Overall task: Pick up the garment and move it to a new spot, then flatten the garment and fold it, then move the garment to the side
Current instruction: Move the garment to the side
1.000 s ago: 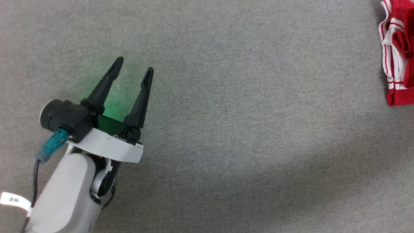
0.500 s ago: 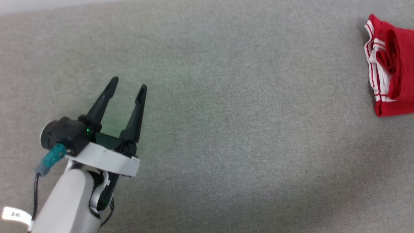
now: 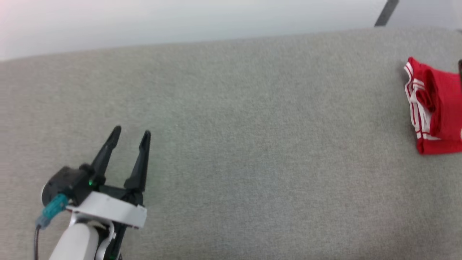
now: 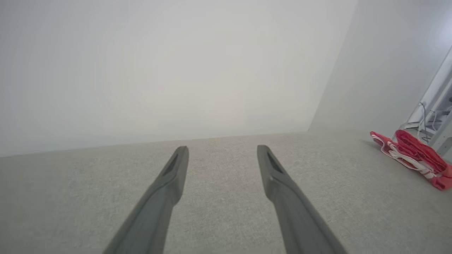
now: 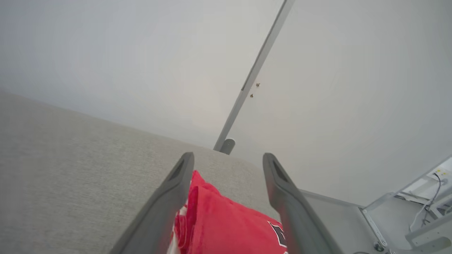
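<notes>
**Garment at far right edge; right tool over it, left tool well off**

Head view: the left tool sits low at the left, fingers spread with nothing between them, over the bare grey surface. The garment lies at the right edge of the picture, partly cut off and well apart from the left tool. It is a compact red bundle. Its long axis runs away from the robot, and the white striped trim faces left, toward the middle of the surface.

Left wrist view: the left tool is spread and empty, aimed across the bare surface at the wall. The garment lies far to the right of the fingers, near the surface's end.

Right wrist view: the right tool is spread. The garment lies between and below the two fingers, with a scrap of black lettering beside the right-hand one. I cannot tell whether they touch. No pinch is visible.

Judgement: the right arm is much the nearer, but the garment is already folded and both tools are rising open, so no new grasp seems to be coming. The left would have to cross the whole surface.
</notes>
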You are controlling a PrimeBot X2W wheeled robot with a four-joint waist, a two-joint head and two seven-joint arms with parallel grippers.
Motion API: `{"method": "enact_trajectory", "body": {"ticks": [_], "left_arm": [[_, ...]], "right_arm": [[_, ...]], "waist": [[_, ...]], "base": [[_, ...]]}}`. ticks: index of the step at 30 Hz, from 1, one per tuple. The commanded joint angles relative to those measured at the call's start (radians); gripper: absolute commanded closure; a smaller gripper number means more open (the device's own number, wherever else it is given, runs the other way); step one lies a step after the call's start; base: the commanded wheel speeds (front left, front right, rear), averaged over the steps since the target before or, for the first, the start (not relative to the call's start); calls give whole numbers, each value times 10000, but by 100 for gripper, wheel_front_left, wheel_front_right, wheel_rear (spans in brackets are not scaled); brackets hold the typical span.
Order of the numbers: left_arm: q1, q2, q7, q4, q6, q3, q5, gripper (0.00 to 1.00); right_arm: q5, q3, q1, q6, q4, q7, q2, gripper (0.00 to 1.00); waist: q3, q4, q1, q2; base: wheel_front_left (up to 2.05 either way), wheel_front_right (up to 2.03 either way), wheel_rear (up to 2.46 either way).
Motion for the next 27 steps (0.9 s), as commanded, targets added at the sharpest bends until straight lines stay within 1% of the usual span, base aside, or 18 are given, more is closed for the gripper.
{"method": "enact_trajectory", "body": {"ticks": [1, 7, 14, 21, 27], "left_arm": [[181, -24, 5, -12, -23, 103, 34, 0], [1030, -187, 5, -99, -22, 639, 152, 0], [2138, -423, 7, -247, -21, 1380, 361, 0], [2953, -625, 5, -467, -21, 2047, 550, 0], [3491, -815, 5, -736, -22, 2560, 741, 0]], "right_arm": [[-63, -174, 323, -12, -197, -44, 83, 0], [-276, -1103, 2218, -12, -1740, -45, 765, 0], [-407, -1881, 4386, -12, -3150, -46, 1591, 0], [-532, -2613, 6078, -12, -4351, -46, 2349, 0], [-600, -3058, 7211, -12, -5211, -46, 2892, 0]], "waist": [[-619, 421, 0, -1], [-1338, 719, 0, -1], [-2088, 1095, 0, -1], [-2448, 1481, 0, -1], [-2647, 1732, 0, -1]], "base": [[0, 0, 0], [0, 0, 0], [0, 0, 0], [0, 0, 0], [0, 0, 0]]}}
